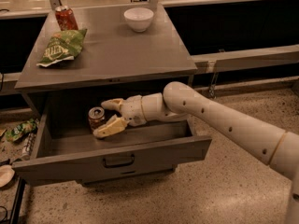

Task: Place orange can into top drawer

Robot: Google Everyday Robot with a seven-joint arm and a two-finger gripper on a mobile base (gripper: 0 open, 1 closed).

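Note:
The orange can [96,118] stands upright inside the open top drawer [117,158], on the drawer floor toward its left side. The drawer is pulled out under the grey cabinet top, with a small dark handle [118,161] on its front. My gripper [106,119] reaches into the drawer from the right. Its cream fingers are spread open, one finger [112,104] behind the can and the other in front of it, just to the can's right. The fingers do not clasp the can.
On the cabinet top [117,55] stand a red soda can [65,17] at back left, a green chip bag [63,46] and a white bowl [138,18]. Litter lies on the floor at the left [18,129]. My white arm [224,120] spans the drawer's right side.

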